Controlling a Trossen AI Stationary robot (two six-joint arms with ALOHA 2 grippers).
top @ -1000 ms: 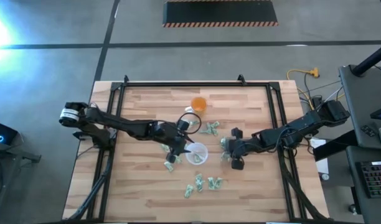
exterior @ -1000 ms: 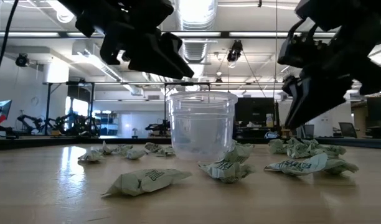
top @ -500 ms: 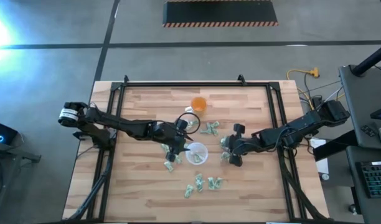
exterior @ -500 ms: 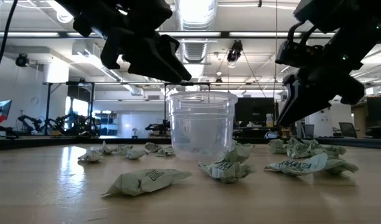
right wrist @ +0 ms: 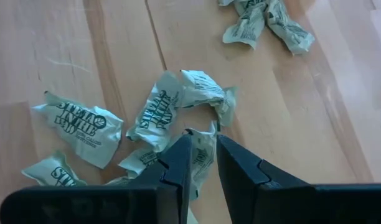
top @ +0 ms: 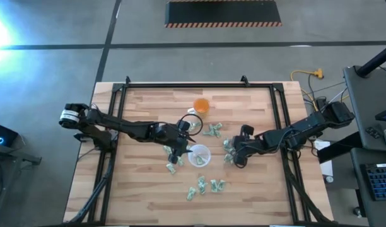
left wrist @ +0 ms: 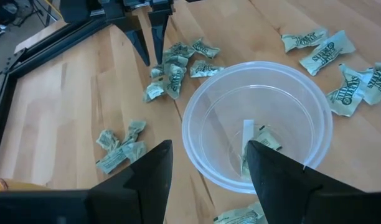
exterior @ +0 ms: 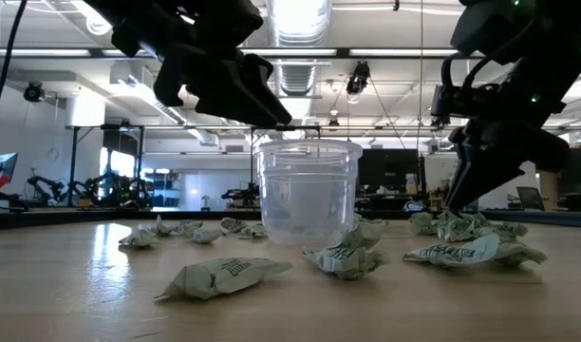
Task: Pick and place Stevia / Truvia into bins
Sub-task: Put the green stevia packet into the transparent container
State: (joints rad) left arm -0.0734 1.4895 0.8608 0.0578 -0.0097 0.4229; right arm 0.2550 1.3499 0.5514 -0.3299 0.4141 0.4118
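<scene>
The pale wooden worktop (top: 256, 189) carries one small round clear plastic bin (top: 199, 156); one crumpled green-and-white Stevia sachet (left wrist: 260, 144) lies inside. Left pincer (left wrist: 206, 165) hovers half open above it. Right pincer (right wrist: 204, 160), narrowly parted, straddles a sachet in a five-piece cluster, its grip unclear.

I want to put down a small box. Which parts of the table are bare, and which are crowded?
Bare: the table along its far edge behind the orange cup, the near right corner, and the left side beyond the left gripper. Crowded: sachets ring the clear cup, and the right gripper works a cluster there.
</scene>
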